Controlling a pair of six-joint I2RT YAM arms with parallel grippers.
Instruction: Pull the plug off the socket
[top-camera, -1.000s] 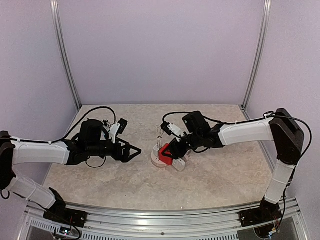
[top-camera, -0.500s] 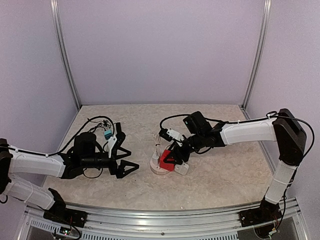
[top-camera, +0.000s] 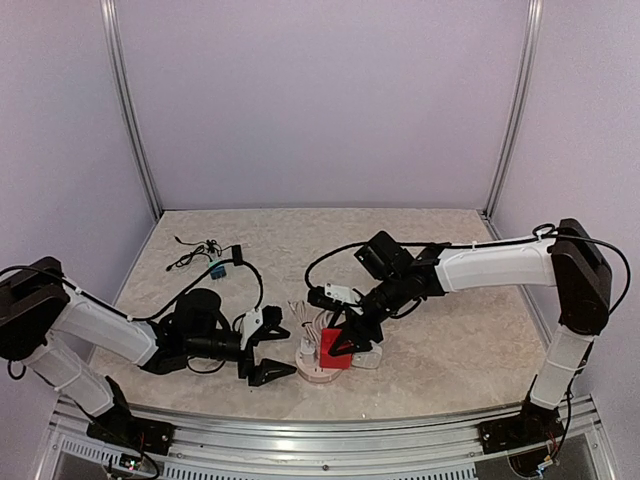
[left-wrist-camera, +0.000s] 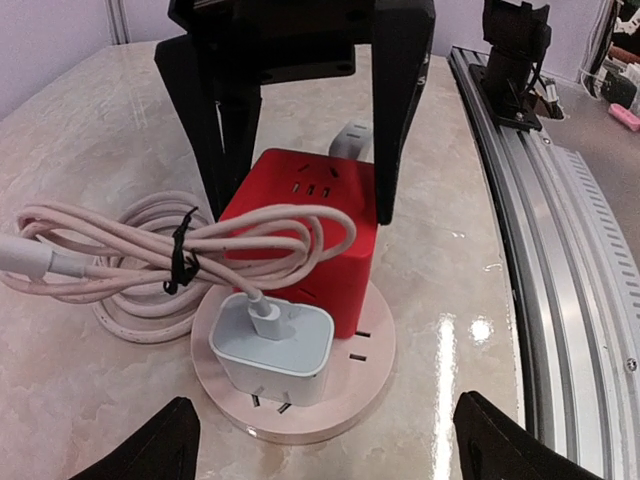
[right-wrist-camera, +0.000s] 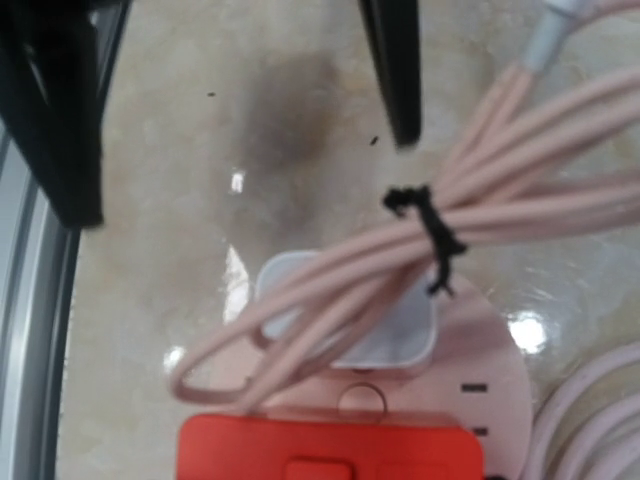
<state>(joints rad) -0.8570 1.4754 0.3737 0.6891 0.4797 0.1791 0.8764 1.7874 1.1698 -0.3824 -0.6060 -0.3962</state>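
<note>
The socket (left-wrist-camera: 300, 230) is a bright red cube on a round pink base (left-wrist-camera: 370, 365). It sits near the table's front in the top view (top-camera: 331, 351). A white plug (left-wrist-camera: 272, 345) with a pink cable stands in the base, right against the cube's near face. The bundled cable (left-wrist-camera: 130, 245) lies over the cube's corner. My right gripper (top-camera: 345, 335) comes down from above, its black fingers (left-wrist-camera: 400, 110) pressed on the cube's two sides. My left gripper (left-wrist-camera: 325, 450) lies low and open, its tips on either side of the base, just short of the plug.
A grey-white block (left-wrist-camera: 350, 135) shows behind the cube. Loose wires and a small blue part (top-camera: 212, 262) lie at the back left. The metal rail (left-wrist-camera: 560, 260) of the table's near edge runs close on the right of the left wrist view.
My right gripper has dragged the cube and its base toward the near edge. My left arm has swung down and forward, and its gripper now faces the plug.
</note>
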